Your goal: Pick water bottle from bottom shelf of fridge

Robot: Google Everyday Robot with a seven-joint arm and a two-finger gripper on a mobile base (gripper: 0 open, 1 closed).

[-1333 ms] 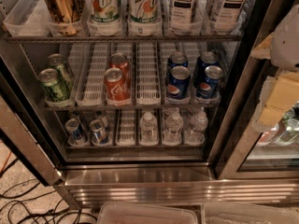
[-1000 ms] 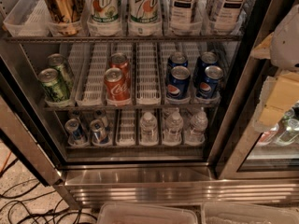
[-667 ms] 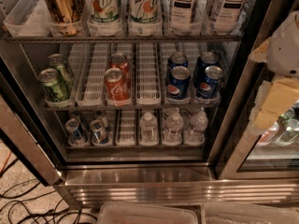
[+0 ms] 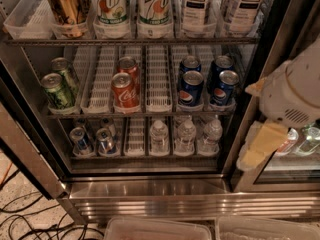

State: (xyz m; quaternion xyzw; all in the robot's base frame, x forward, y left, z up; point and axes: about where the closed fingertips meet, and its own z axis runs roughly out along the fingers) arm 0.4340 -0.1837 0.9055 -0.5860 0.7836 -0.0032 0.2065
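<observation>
The fridge stands open in front of me. On the bottom shelf, three water bottles stand side by side in the white lane trays: one in the middle, one right of it and one at the far right. My gripper hangs at the right, a cream-coloured part below the white arm housing. It is in front of the fridge's right door post, outside the shelf, to the right of the bottles and at about their height. It holds nothing that I can see.
Two small blue-and-silver cans stand at the left of the bottom shelf. The rack above holds green cans, Coke cans and Pepsi cans. Cables lie on the floor at lower left. Clear bins sit below.
My arm has come further into view from the right edge, moving left and down toward the fridge's right post. The bottles and cans have not moved.
</observation>
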